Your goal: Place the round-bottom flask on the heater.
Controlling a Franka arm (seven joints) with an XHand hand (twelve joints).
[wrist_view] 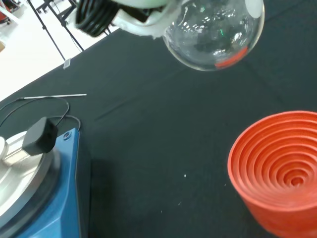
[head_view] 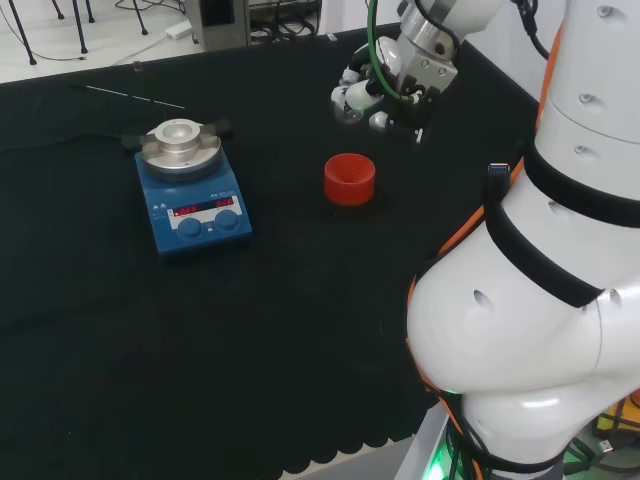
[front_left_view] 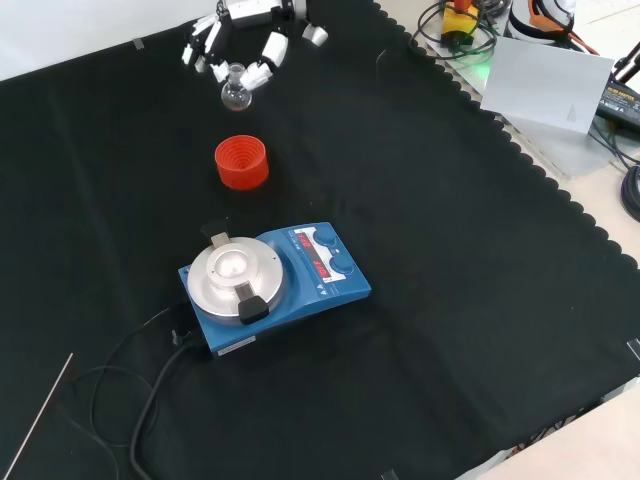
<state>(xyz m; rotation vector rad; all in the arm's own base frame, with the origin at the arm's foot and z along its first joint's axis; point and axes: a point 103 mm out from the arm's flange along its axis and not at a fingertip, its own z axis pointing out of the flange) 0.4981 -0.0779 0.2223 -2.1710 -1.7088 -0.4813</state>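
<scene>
Flask (front_left_view: 236, 93) is held off the cloth by the hand (front_left_view: 245, 40), fingers curled round its neck, bulb hanging below.

Head view: the hand (head_view: 375, 95) is seen up right of centre, above the black cloth (head_view: 300, 330). The flask itself is hard to make out here. The red ribbed stand (head_view: 349, 179) sits just below the hand in the picture, empty. The heater (head_view: 190, 190) is well apart to the left, blue body with a round metal plate on top. A thin rod (head_view: 135, 97) lies on the cloth beyond the heater.

Front view: the flask is seen at the top, above the stand (front_left_view: 241, 163) in the picture. The heater (front_left_view: 275, 285) is placed lower, near centre, its cable (front_left_view: 150, 400) trailing to the lower left. Open cloth lies between stand and heater.

Wrist view: the round glass bulb (wrist_view: 213, 32) is shown close, clear of the cloth. The red stand (wrist_view: 277, 173) and a corner of the heater (wrist_view: 44, 193) are seen beneath, apart from each other.
</scene>
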